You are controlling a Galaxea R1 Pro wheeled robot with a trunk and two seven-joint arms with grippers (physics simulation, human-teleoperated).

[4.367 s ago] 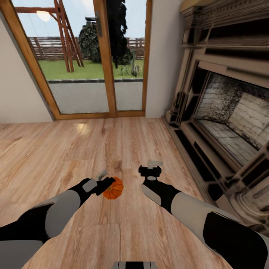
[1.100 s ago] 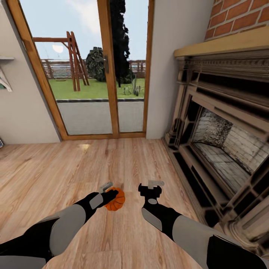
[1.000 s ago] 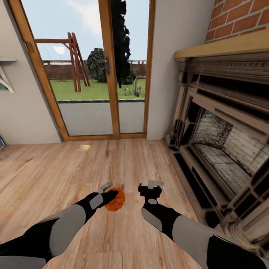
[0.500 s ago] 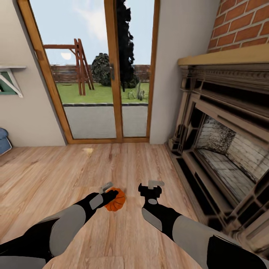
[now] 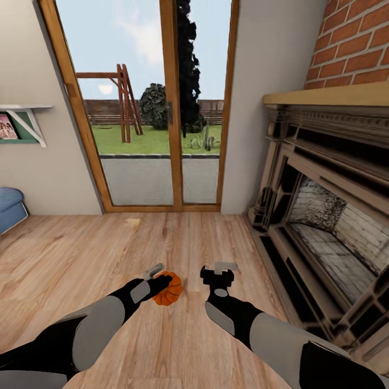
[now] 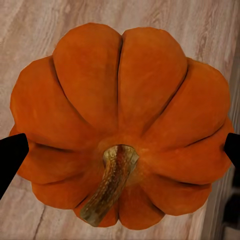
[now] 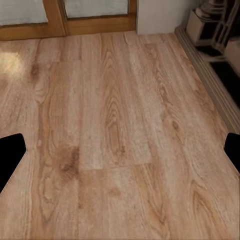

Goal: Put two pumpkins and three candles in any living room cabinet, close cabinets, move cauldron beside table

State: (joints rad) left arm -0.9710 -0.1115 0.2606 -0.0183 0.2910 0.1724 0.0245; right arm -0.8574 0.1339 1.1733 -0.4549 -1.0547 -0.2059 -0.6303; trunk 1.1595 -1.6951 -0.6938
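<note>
My left gripper [image 5: 163, 282] is shut on a bright-orange pumpkin [image 5: 168, 288] and holds it above the wood plank floor. In the left wrist view the pumpkin [image 6: 122, 125] shows its ribbed body and brown stem, with a dark fingertip [image 6: 11, 155] at each side. My right gripper [image 5: 219, 267] hangs open beside it, with nothing between its fingers. The right wrist view looks down on bare planks [image 7: 115, 130] between the two dark fingertips [image 7: 10, 157]. The candles, the cabinet and the cauldron are out of view.
Wood-framed glass doors [image 5: 173, 113] stand straight ahead with a garden behind. An ornate stone fireplace surround [image 5: 324, 189] under red brick [image 5: 356, 48] runs along the right. A wall shelf [image 5: 24, 121] and a blue cushion [image 5: 9, 205] sit at the left.
The whole head view has shifted: the doors and fireplace sit lower and further right, and the shelf and blue cushion have come in at the left. Both arms keep their pose with the pumpkin held.
</note>
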